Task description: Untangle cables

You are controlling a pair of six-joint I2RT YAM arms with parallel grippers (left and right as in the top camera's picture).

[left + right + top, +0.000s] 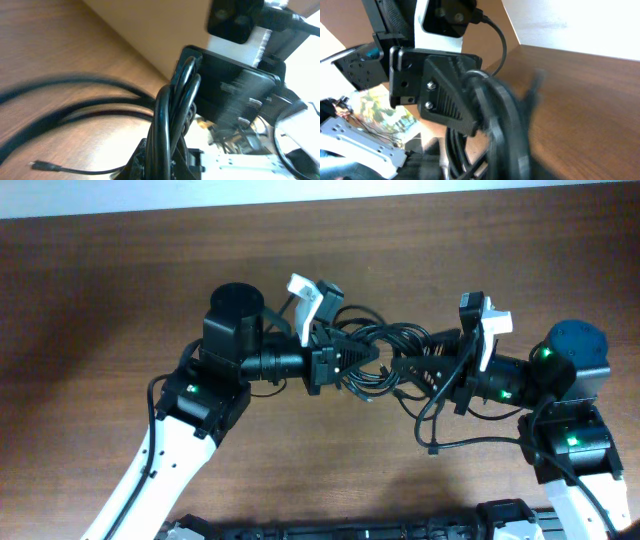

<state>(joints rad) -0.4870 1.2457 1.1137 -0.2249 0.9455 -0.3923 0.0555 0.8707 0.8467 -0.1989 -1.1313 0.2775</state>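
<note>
Tabletop (120,270) lies under the cables (390,335), bunched between my grippers: light, limp, slick cords that likely snag. My left gripper (362,358) pinches the bundle tight; of my right gripper (408,368) I cannot tell. Best hold, I judge: one strand near its plug (35,164).

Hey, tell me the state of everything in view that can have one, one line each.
cables, tangled in one bunch, one plug end hanging loose in the air.
left gripper, shut on the cables.
right gripper, at the bunch, open or shut unclear.
</note>
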